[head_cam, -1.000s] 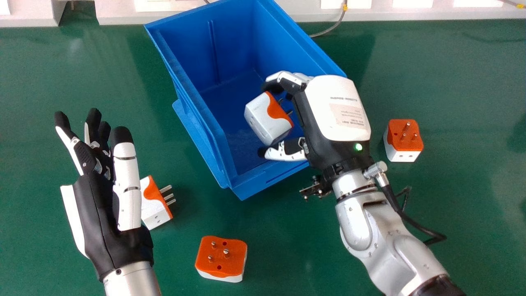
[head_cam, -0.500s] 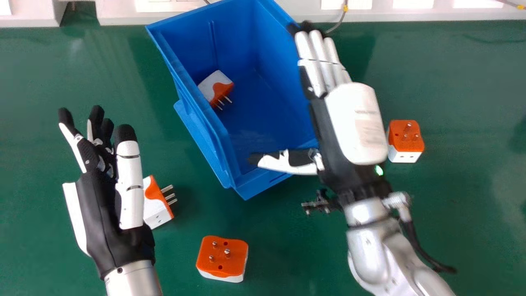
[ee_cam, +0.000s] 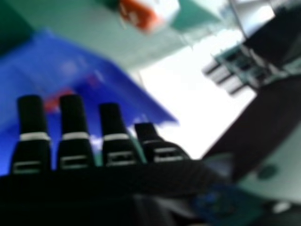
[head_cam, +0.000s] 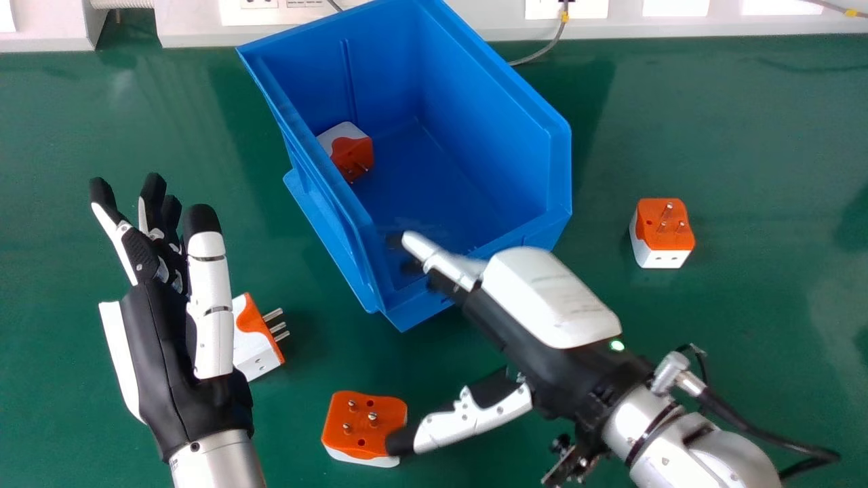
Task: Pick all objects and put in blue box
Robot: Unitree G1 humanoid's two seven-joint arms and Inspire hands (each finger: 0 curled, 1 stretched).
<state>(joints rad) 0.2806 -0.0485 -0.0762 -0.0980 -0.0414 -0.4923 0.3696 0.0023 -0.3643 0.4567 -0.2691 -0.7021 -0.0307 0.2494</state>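
In the head view my right hand (head_cam: 542, 298) is open over the near end of the blue box (head_cam: 339, 224), its thumb tip beside an orange and white plug adapter (head_cam: 365, 423) on the table. The right hand (ee_cam: 115, 141) has straight fingers in the right hand view, with the blue box (ee_cam: 136, 99) beyond them. One adapter (head_cam: 350, 154) lies inside the box against its left wall. My left hand (head_cam: 163, 332) is open at the left, partly covering another adapter (head_cam: 256, 337). A further adapter (head_cam: 662, 234) sits right of the box, pins up.
The green table (head_cam: 759, 325) extends around the box. Along its far edge runs a pale panel (head_cam: 461, 20) with sockets, and a grey cable (head_cam: 549, 47) comes down behind the box.
My right hand let go of its adapter, which dropped into the box and settled against the left wall. The hand then swung back toward the near side of the table. The left hand barely moved.
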